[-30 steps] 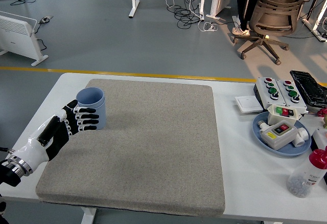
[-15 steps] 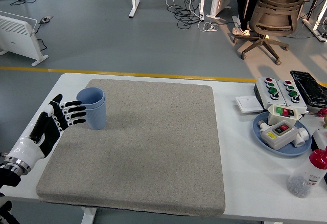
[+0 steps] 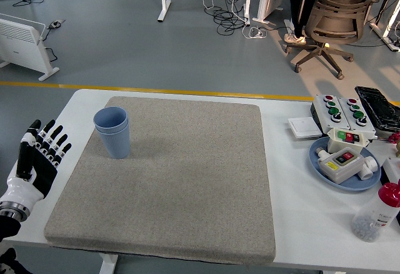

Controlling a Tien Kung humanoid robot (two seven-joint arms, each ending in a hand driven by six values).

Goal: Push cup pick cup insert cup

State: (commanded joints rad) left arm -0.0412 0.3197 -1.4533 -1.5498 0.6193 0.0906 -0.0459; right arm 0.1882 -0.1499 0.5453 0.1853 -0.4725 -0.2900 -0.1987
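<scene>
Cups, two blue ones, one pushed inside the other, stand up straight on the far left part of the grey mat. The mat lies on the white desk. The left hand is at the left edge, well apart from the cups, with its fingers spread wide and nothing in it. On the right side of the desk sit a blue plate with button boxes and a bottle with a red cap.
</scene>
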